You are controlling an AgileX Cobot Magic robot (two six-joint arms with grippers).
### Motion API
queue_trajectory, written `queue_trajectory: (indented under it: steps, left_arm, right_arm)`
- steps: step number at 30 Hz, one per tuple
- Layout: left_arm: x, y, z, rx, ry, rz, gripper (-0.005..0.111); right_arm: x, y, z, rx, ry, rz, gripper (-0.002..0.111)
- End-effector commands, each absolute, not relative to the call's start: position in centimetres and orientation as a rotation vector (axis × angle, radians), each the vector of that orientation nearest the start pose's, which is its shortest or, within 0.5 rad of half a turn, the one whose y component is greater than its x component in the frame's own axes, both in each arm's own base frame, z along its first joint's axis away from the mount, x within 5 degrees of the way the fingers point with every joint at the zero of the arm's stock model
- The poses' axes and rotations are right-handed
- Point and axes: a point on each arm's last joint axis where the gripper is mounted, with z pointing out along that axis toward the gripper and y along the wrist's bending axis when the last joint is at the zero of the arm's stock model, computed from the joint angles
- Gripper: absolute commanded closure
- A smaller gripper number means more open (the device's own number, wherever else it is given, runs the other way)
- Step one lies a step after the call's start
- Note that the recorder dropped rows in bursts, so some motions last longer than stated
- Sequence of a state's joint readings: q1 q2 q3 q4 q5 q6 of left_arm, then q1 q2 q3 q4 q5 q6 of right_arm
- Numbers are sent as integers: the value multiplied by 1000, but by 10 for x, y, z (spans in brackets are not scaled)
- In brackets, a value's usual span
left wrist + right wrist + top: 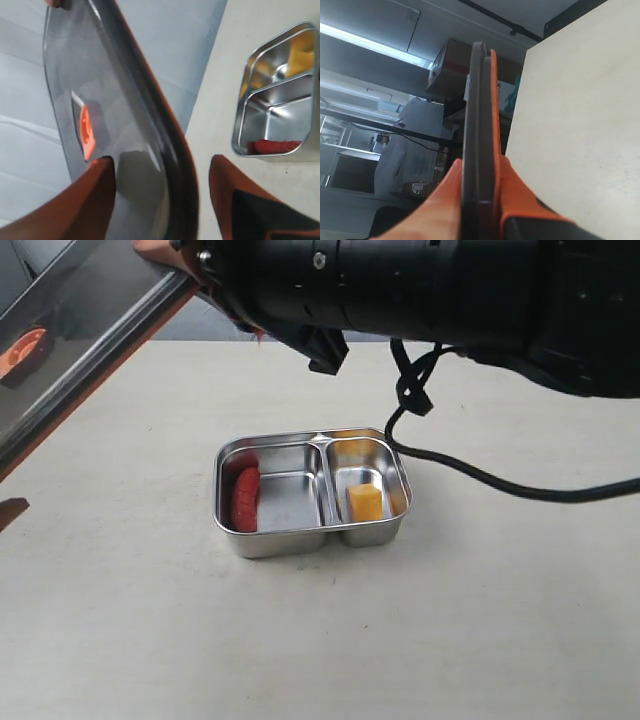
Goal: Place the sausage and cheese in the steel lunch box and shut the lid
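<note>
Gripping the lid [478, 100] by one edge, the right hand [479, 169] had its orange fingers [445, 200] closed tight on both faces, the rim standing up between them. In the exterior view the lid hung tilted in the air at the upper left, off to the left of the box [262, 543], with its orange tab [24, 350] showing through the dark plastic. The right arm [400, 285] reached across the top of that view to it, and a black cable [470, 476] trailed down past the box's far right corner.

The left hand [161, 162] was spread wide, with one finger on each side of the lid's rim. A clear gap showed on one side; on the other I could not tell whether the finger touched the lid. It clamped nothing.

The box sat uncovered on the bench [470, 640], near the middle. The sausage [245, 497] lay in the larger compartment, along its left wall. The cheese [365, 503] sat in the smaller compartment on the right, towards the front.
</note>
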State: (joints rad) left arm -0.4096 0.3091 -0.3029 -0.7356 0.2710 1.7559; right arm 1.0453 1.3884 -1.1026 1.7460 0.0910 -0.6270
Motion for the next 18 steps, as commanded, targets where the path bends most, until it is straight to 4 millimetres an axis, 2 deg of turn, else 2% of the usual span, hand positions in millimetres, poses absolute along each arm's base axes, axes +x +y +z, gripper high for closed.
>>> queue_trajectory:
  steps: [1, 3, 5, 10, 15, 18]
  left_arm:
    - [69, -45, 278, 1198, 1181, 341, 54]
    - [70, -45, 278, 1204, 1172, 364, 57]
    - [70, -44, 278, 1209, 1165, 385, 66]
    - [70, -44, 278, 1207, 1163, 390, 104]
    - [71, -43, 277, 1263, 1128, 467, 106]
    - [71, -41, 276, 1338, 1084, 561, 106]
  right_arm:
    - [152, 287, 369, -51, 2057, 1601, 109]
    - [150, 288, 370, -72, 2060, 1622, 109]
    - [147, 289, 370, -97, 2063, 1646, 109]
    - [141, 290, 370, -234, 2058, 1642, 109]
    - [140, 290, 365, -463, 2016, 1484, 109]
    - [140, 289, 363, -520, 2001, 1435, 109]
